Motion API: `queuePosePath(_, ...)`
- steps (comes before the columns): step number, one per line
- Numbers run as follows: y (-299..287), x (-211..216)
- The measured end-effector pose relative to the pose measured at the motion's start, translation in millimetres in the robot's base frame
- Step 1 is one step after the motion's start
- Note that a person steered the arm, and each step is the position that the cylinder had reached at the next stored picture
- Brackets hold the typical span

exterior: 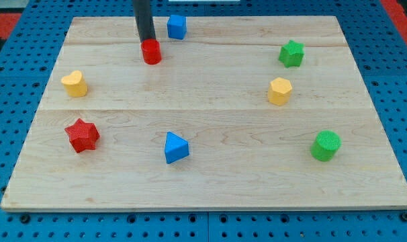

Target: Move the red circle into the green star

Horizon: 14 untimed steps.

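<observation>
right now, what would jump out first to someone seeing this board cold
The dark rod dropping in at the view's top left, with my tip right behind the red circle, apparently touching it. Next, the bright blocks scattered over the pale wooden board: the green star far off at the upper right, a blue cube just right of the rod, and a red star at lower left.

No readable txt, labels, brands, nos. or signs anywhere: none on the blocks, none on the desk (210, 168), none on the rod.
</observation>
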<state>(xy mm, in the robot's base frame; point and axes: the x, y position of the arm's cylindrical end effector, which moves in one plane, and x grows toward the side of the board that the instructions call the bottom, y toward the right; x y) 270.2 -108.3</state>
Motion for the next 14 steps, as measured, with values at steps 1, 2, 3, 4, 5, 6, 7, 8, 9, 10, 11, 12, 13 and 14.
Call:
queuePosePath(1, -2, 14)
queuePosePath(2, 4, 37)
queuePosePath(3, -34, 66)
queuePosePath(4, -36, 80)
queuePosePath(5, 23, 82)
queuePosePath(6, 63, 90)
queuePosePath(7, 108, 90)
queuePosePath(8, 124, 106)
queuePosePath(9, 137, 116)
queuePosePath(10, 160, 90)
queuePosePath(11, 184, 70)
queuePosePath(12, 188, 57)
queuePosePath(13, 209, 57)
queuePosePath(14, 206, 60)
